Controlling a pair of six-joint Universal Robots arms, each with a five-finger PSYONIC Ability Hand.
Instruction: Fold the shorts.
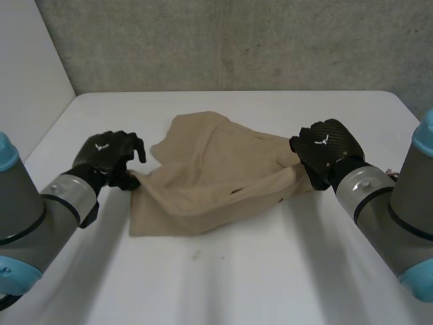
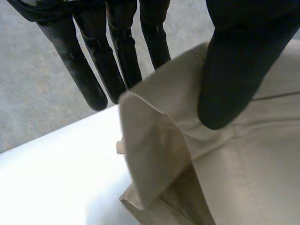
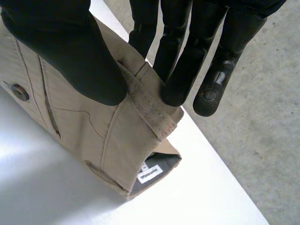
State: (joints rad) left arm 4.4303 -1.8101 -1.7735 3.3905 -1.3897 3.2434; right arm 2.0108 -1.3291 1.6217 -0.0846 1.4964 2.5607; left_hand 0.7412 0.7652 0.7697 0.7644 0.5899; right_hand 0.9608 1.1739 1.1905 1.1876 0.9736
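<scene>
Arms [image 1: 40, 210] nearest. Left hand [image 1: 108, 154] pinches shorts [image 1: 216, 172] edge between thumb and straight fingers; right hand [image 1: 326, 145] pinches waistband end likewise. Shorts mid-table [image 1: 237, 277], rumpled, lifted slightly at both ends. Judgement: fold barely begun, with flattening and folding left.

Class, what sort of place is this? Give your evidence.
Likely a robot lab or test bench: a white table, a grey concrete wall behind, and the left hand and right hand pinching shorts.
</scene>
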